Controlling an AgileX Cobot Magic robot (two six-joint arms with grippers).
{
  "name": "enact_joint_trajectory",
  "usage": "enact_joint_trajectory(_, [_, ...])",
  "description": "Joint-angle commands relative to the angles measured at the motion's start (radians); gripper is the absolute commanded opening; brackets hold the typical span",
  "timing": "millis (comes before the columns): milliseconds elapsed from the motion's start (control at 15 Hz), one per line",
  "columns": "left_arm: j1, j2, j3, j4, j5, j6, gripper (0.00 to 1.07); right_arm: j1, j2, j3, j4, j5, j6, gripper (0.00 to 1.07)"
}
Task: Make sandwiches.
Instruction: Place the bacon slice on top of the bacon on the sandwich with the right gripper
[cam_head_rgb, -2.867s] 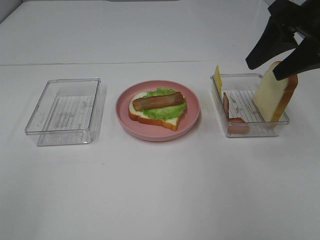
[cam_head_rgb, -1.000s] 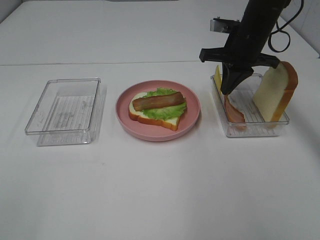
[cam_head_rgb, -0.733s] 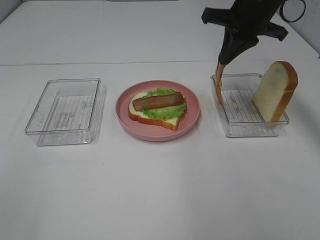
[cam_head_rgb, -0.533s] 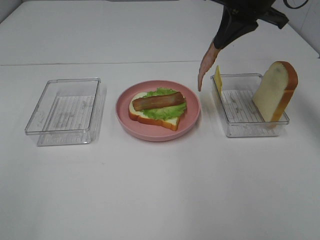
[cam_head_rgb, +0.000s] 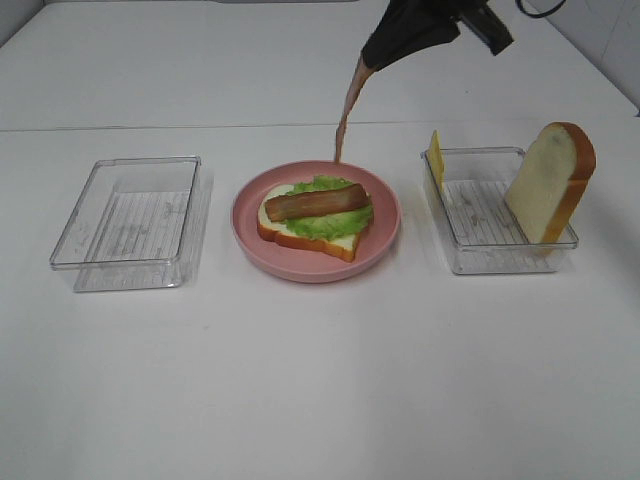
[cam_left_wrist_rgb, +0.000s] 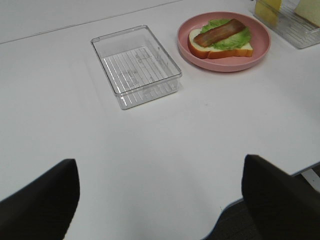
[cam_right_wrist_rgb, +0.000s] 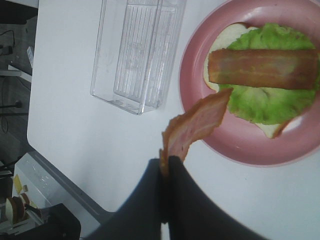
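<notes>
The sandwich (cam_head_rgb: 312, 218) lies on the plate (cam_head_rgb: 388, 228) in the middle of the bench (cam_head_rgb: 320, 380), with one bacon strip (cam_head_rgb: 316, 200) on top. My right pincer (cam_head_rgb: 368, 60) grips a second strip (cam_head_rgb: 350, 105) by its end, and it hangs above the plate's far rim. My left pincer (cam_left_wrist_rgb: 159, 165) stands wide.

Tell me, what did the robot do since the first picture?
The right gripper dipped into the right tray, pinched a bacon strip, lifted it out and carried it left. The strip now dangles by the pink plate's far edge. The half-made sandwich, the standing bread slice, the cheese and the left tray stayed put.
</notes>
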Motion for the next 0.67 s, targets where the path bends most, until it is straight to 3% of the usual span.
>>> enact_joint_trajectory(67, [0.001, -0.023, 0.002, -0.003, -0.01, 0.004, 0.84, 0.081, 0.081, -0.003, 0.034, -0.107, -0.026, 0.0])
enact_joint_trajectory(267, [0.001, -0.023, 0.002, -0.003, -0.01, 0.004, 0.84, 0.16, 0.146, -0.003, 0.139, -0.223, -0.114, 0.0])
enact_joint_trajectory(467, [0.001, -0.023, 0.002, -0.003, -0.01, 0.004, 0.84, 0.174, 0.199, -0.003, 0.231, -0.32, -0.154, 0.0])
enact_joint_trajectory(600, [0.001, -0.023, 0.002, -0.003, -0.01, 0.004, 0.84, 0.168, 0.218, -0.003, 0.2, -0.339, -0.146, 0.0])
enact_joint_trajectory(667, [0.001, -0.023, 0.002, -0.003, -0.01, 0.004, 0.84, 0.159, 0.223, -0.002, 0.121, -0.341, -0.092, 0.0])
